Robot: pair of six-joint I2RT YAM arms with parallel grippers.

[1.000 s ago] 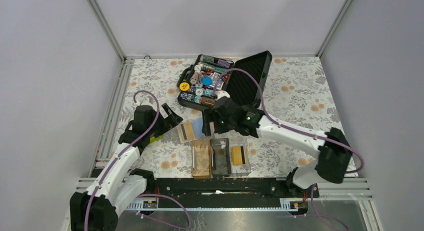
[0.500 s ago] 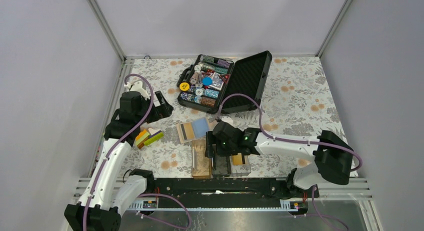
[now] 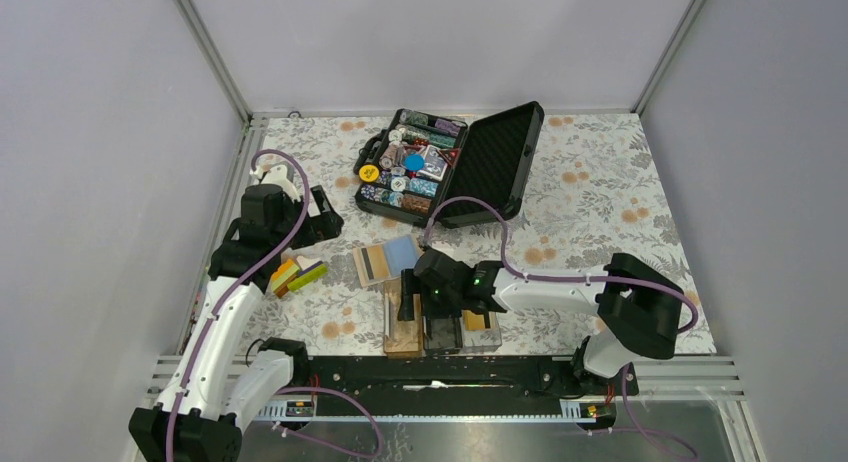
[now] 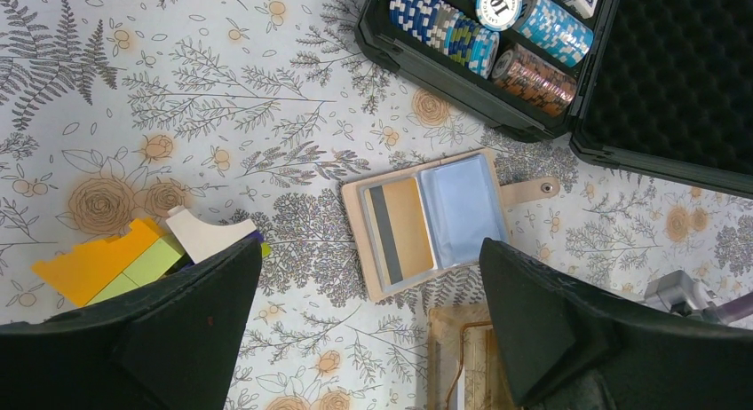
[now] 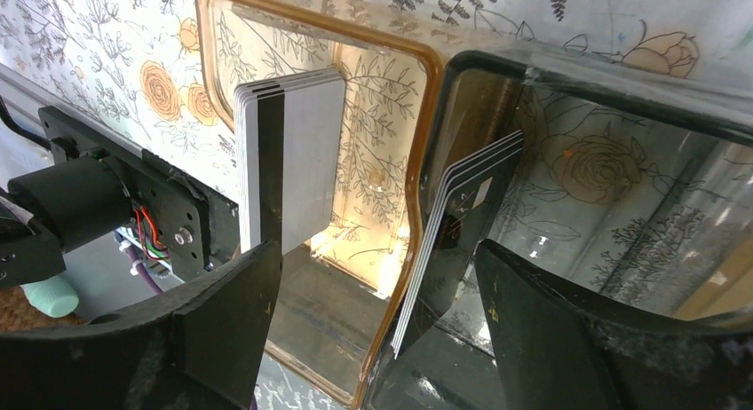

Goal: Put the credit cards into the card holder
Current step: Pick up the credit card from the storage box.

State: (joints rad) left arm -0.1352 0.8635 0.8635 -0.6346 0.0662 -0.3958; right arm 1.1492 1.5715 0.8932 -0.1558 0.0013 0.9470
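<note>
Tablecloth (image 4: 266,108) is off-white with grey fern line-drawings and tan-orange roses; card holder (image 3: 405,340) goes amber-brown, smoky dark, then clear; the credit card (image 3: 478,320) in the clear bit is gold-orange with a black stripe; second card (image 4: 400,228) same gold, dark stripe, in a tan wallet (image 4: 462,206) with a pale blue pocket; stacked cards (image 5: 302,161) look silver-grey, black band; chip case (image 3: 500,152) black; blocks (image 4: 98,264) orange-yellow and lime.

Left arm (image 3: 226,320), right arm (image 3: 545,290): jaws apart

white links (image 3: 548,293), black joints (image 3: 640,317), purple cables (image 3: 465,200); right end effector (image 5: 373,277) matte black; green led (image 3: 477,279).
</note>
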